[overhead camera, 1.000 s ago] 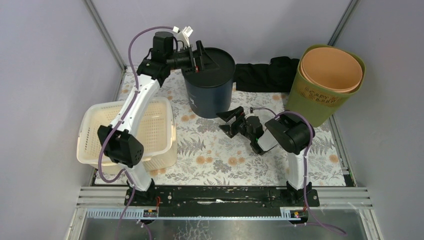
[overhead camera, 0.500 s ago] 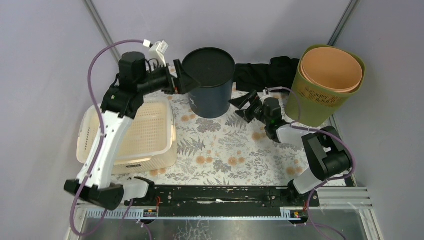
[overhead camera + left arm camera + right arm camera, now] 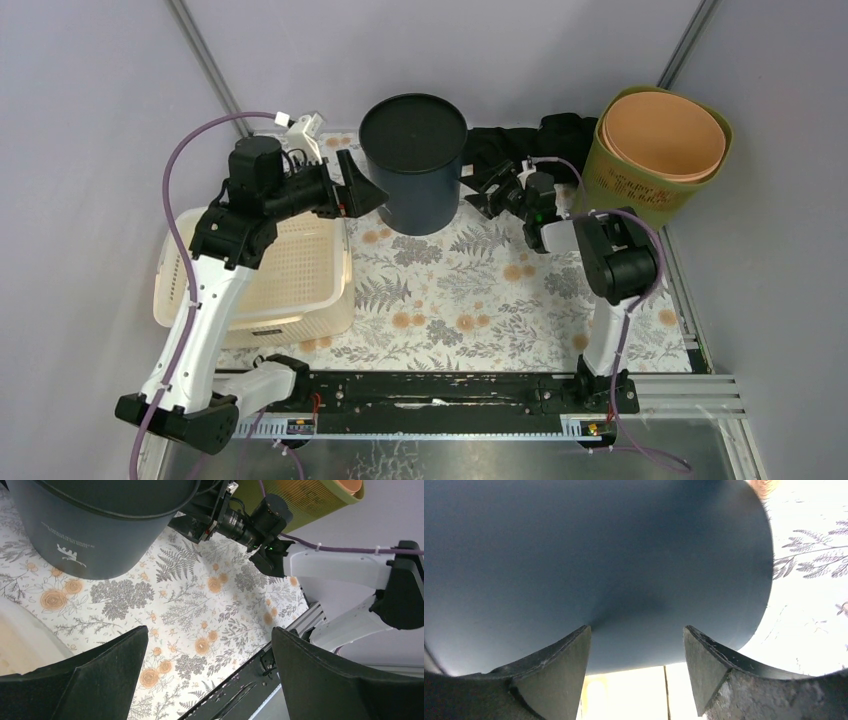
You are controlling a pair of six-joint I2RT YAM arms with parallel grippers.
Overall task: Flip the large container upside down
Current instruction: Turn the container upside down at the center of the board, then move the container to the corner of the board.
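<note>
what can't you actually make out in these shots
- Top view: whether the container top is a lid, base or dark inside.
- Left wrist view: white print too small to read.
- Right wrist view: container too close, featureless; whether the right gripper touches it is unclear.

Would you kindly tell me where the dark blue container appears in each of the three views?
Top external: dark blue container at back centre.
Left wrist: dark blue container at upper left.
Right wrist: dark blue container fills most of the frame.
Shared landmark: floral mat.
</note>
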